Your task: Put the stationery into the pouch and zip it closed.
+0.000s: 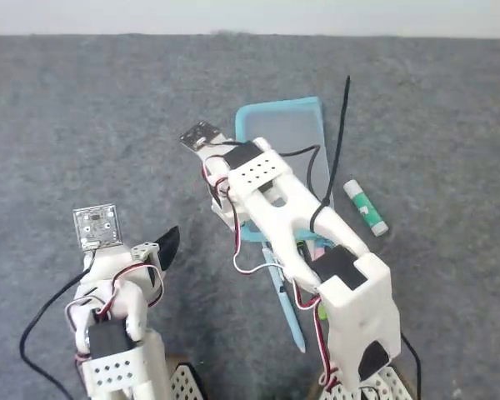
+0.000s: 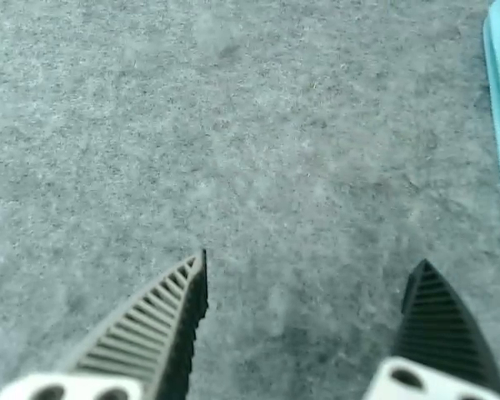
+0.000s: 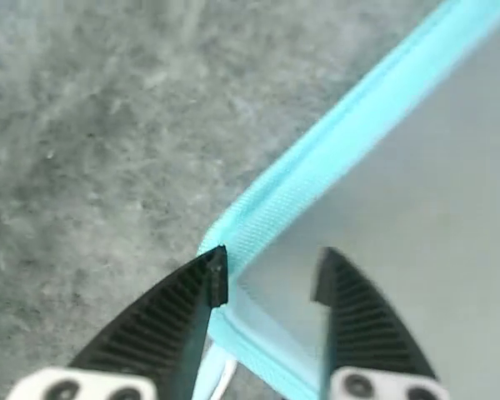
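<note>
grey felt worktop [image 1: 83,108] below, with pouch [image 1: 287,133] lying flat near the far middle, right claw [image 3: 275,267] parted astride its blue corner edge, probably to steady the mouth for filling, left claw [image 2: 311,275] wide open over bare felt, glue stick [image 1: 365,207] and pen [image 1: 287,312] outside, not yet packed.

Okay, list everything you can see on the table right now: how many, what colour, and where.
pouch: 1, clear with light blue trim, mid-table, partly under the right arm
glue stick: 1, white and green, beside the pouch, apart from it
pen: 1, light blue, at the pouch's near end, partly under that arm
table cover: 1, grey, carpet-like
left gripper: 1, black fingers, open over bare cover
right gripper: 1, black fingers, open at the pouch's trim
</note>
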{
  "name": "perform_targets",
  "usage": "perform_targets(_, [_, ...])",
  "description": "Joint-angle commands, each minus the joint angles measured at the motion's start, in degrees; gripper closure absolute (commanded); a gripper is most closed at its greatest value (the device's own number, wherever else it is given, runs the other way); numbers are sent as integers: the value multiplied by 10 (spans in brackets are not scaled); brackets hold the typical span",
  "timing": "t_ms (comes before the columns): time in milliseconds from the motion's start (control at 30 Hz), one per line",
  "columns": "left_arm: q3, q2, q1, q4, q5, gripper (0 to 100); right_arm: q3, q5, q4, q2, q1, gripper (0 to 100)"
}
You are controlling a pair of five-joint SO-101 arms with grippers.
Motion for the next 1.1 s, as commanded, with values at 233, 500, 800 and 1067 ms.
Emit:
perform_targets(233, [-4, -13, -4, -17, -2, 643, -24, 11, 47, -1, -9, 673])
perform_targets(500, [-4, -13, -4, -17, -2, 643, 46, 146, 59, -184, -6, 625])
perform_targets(800, [-4, -13, -4, -17, -2, 643, 327, 285, -119, -374, 8, 625])
perform_targets(1067, [-4, -13, -4, -17, -2, 643, 520, 366, -230, -479, 31, 624])
